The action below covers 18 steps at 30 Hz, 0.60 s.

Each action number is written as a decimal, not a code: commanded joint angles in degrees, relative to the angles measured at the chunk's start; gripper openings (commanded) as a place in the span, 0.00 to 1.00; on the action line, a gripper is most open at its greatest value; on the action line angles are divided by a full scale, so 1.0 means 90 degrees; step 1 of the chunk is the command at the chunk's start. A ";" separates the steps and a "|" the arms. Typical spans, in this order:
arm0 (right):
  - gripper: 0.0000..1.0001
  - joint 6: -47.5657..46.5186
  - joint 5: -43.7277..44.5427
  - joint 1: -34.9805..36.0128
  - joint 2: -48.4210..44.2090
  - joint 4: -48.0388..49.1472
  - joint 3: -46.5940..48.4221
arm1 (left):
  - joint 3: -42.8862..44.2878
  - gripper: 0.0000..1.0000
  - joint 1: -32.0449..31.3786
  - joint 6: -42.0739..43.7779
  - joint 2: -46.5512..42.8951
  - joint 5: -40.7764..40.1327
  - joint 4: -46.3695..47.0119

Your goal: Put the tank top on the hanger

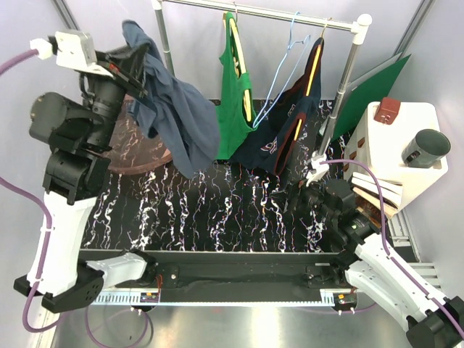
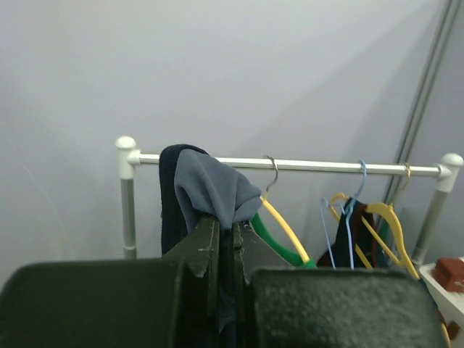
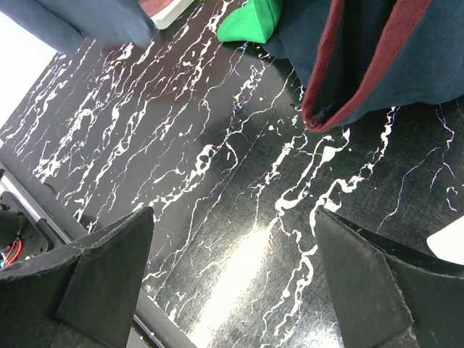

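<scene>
The slate blue-grey tank top (image 1: 177, 109) hangs in the air at the upper left, pinched at its top by my left gripper (image 1: 141, 61), which is shut on it. In the left wrist view the tank top (image 2: 214, 188) bunches up above the closed left gripper (image 2: 226, 225), level with the rail. The thin light-blue hanger (image 1: 283, 76) hangs bare on the rail between a green top and a navy top; the left wrist view has the hanger (image 2: 348, 225) to the right. My right gripper (image 3: 232, 239) stands open low over the table, holding nothing.
A white clothes rail (image 1: 261, 11) spans the back, carrying a green tank top (image 1: 235, 80) and a navy top (image 1: 286, 134) on yellow hangers. A white stand (image 1: 402, 145) with a dark cup (image 1: 426, 147) is at the right. The black marbled table (image 1: 217, 210) lies below.
</scene>
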 commanded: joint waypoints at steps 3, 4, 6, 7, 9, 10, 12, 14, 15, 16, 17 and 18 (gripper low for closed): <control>1.00 0.0033 0.0231 0.0033 -0.0023 0.0184 0.0012 | -0.3033 0.00 -0.0203 -0.1221 -0.0950 0.0343 0.0701; 1.00 0.0043 0.0240 0.0023 -0.0023 0.0175 0.0022 | -0.3585 0.00 -0.0465 -0.1320 -0.1059 0.0091 0.0839; 1.00 0.0043 0.0289 0.0023 -0.0003 0.0165 0.0022 | -0.5075 0.00 -0.0827 -0.1583 -0.1265 -0.0475 0.1073; 1.00 0.0033 0.0280 0.0023 0.0045 0.0165 0.0041 | -0.5510 0.00 -0.1167 -0.1662 -0.1266 -0.0884 0.1123; 1.00 0.0033 0.0260 0.0043 0.0124 0.0165 0.0070 | -0.6562 0.19 -0.1472 -0.1965 -0.1043 -0.1005 0.1220; 1.00 0.0014 0.0260 0.0043 0.0211 0.0194 0.0080 | -0.6840 0.35 -0.1763 -0.2033 -0.0915 -0.0937 0.1279; 1.00 -0.0006 0.0347 0.0140 0.0319 0.0214 0.0110 | -0.7415 0.67 -0.2019 -0.2112 -0.0584 -0.0704 0.1416; 0.98 -0.0094 0.0552 0.0412 0.0514 0.0194 0.0168 | -0.7759 0.90 -0.2254 -0.2228 -0.0572 -0.0303 0.1514; 0.98 -0.0104 0.0659 0.0569 0.0573 0.0194 0.0207 | -0.8108 0.93 -0.2274 -0.2297 -0.0775 -0.0205 0.1717; 0.98 -0.0104 0.0941 0.0715 0.0641 0.0252 0.0227 | -0.8276 0.99 -0.2284 -0.2366 -0.0951 -0.0272 0.1738; 0.98 -0.0113 0.1088 0.0871 0.0680 0.0301 0.0227 | -0.8423 0.99 -0.2284 -0.2502 -0.1146 -0.0398 0.1729; 0.98 -0.0123 0.1225 0.1240 0.0758 0.0350 0.0256 | -0.8666 0.99 -0.2274 -0.2561 -0.1641 -0.0574 0.1632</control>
